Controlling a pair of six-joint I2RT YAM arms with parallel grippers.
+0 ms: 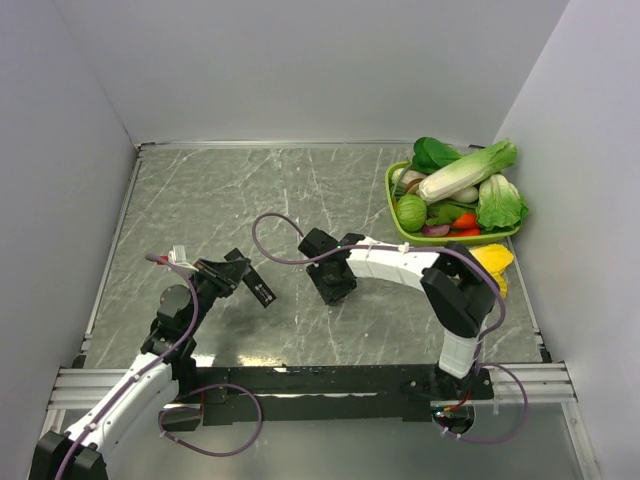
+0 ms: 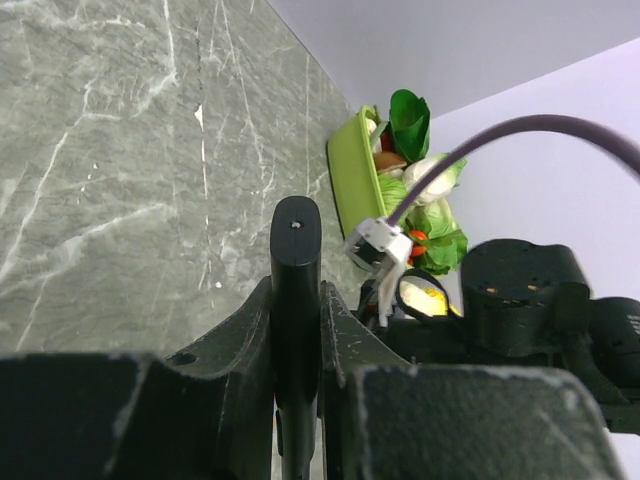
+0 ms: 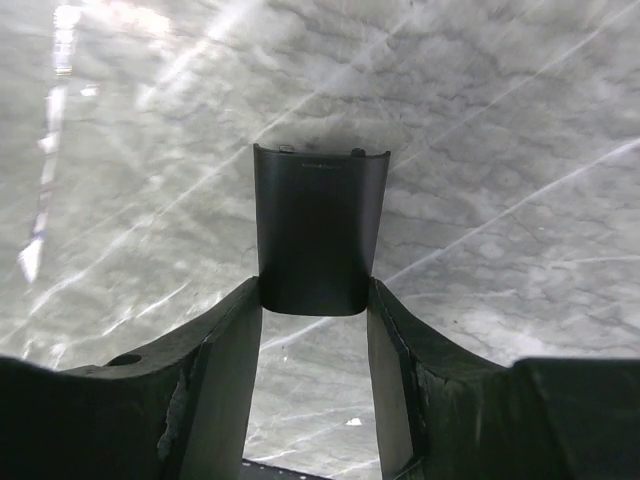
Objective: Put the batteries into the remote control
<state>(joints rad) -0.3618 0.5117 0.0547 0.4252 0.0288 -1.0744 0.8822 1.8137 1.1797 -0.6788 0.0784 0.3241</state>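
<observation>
Fingers (image 2: 250,330) of the left gripper (image 2: 297,295) are pressing tight on both flat faces of the remote control (image 2: 296,230). From that wrist we are seeing it edge-on: a slim black bar of smooth, slightly glossy plastic with a rounded tip, sticking out well past the fingertips. From above we are finding it poking out of the gripper toward the right arm. The right gripper (image 3: 314,292) is gripping the cover piece (image 3: 318,225), with its rough, matte black fingers (image 3: 225,370) sitting against the two side edges at the near end. The piece is a short, gently curved black shell with small tabs along its far edge. We are not managing to tell whether it is lifted or lying flat. Beneath both, the table (image 3: 480,120) is showing as grey, stone-like and faintly shiny, with pale veins running across it.
</observation>
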